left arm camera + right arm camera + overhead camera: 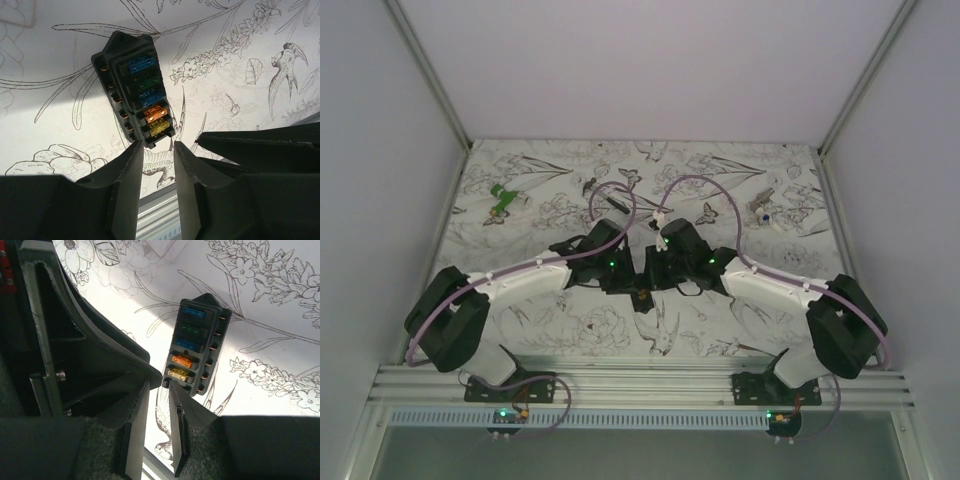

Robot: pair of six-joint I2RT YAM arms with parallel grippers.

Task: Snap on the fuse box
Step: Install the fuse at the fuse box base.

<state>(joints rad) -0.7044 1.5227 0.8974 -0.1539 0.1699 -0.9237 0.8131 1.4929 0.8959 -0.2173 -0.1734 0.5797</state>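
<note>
"Over at the far left of the bench (570,335), what's that bit of green?"

"A small green piece (502,197), lying on the flowered cloth, well apart from everything else."

"And the arms?"

"The left arm (520,280) reaches in towards the middle. From its wrist view, the left tool (159,146) has its fingers spread by a narrow gap. There's only cloth between them, and it's pinching nothing."

"Where's the fuse box?"

"The fuse box (135,90) lies flat on the bench in the middle, between the two tools. Its near end is right at the left tool's fingertips, but I can't tell if they touch. A row of fuses shows on its upper face: blue, green, blue, orange, yellow."

"The other side?"

"The right tool (159,384) is held in the air above the box's near end. Its fingers are slightly parted around bare cloth and grip nothing. The right arm (770,285) slants in from the right. Beyond it, near the far right edge, lies a small pale object (765,212) I can't make out."
</note>
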